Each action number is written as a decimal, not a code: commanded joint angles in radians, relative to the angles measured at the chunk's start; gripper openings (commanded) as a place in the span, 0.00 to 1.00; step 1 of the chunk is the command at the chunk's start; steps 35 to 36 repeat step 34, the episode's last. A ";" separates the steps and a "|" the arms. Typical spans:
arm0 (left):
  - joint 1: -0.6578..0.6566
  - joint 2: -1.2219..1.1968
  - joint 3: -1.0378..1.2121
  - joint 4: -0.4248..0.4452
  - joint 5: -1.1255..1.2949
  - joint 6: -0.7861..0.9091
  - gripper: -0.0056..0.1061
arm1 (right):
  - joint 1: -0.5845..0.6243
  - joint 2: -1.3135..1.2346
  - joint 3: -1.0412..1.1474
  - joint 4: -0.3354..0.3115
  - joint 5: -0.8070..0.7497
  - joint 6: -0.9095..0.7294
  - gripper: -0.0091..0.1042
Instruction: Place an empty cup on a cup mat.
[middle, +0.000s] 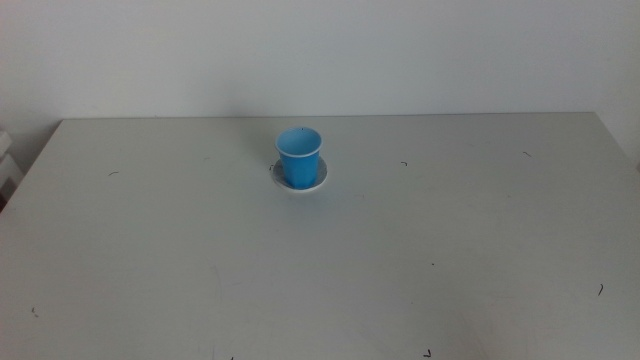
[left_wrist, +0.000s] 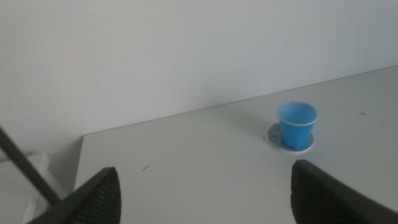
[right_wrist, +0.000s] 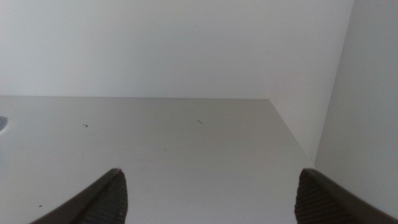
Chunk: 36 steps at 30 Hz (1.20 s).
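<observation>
The blue cup (middle: 299, 156) stands upright on the round cup mat (middle: 318, 183) near the middle of the table, toward the back. The inside of the cup looks blue and bare. Neither arm shows in the middle view. In the left wrist view the cup (left_wrist: 296, 124) sits on the cup mat (left_wrist: 273, 135) some way beyond my left gripper (left_wrist: 205, 193), whose jaws stand wide apart with nothing between them. My right gripper (right_wrist: 211, 196) is open too, and it faces bare table and the wall.
The grey table (middle: 320, 280) carries small dark specks. A white wall runs behind it. In the right wrist view the table's far corner meets a side wall (right_wrist: 367, 112). A thin dark rod (left_wrist: 25, 168) and a white object show off the table's edge in the left wrist view.
</observation>
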 joint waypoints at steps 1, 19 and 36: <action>0.037 -0.098 0.077 -0.008 -0.107 -0.011 0.99 | -0.001 -0.019 -0.012 -0.009 -0.078 -0.008 0.91; 0.044 -0.546 0.686 -0.004 -0.360 -0.011 0.99 | -0.001 -0.019 -0.012 -0.009 -0.078 -0.008 0.91; 0.044 -0.591 0.807 -0.023 -0.369 -0.012 0.99 | -0.001 -0.019 -0.012 -0.009 -0.078 -0.008 0.91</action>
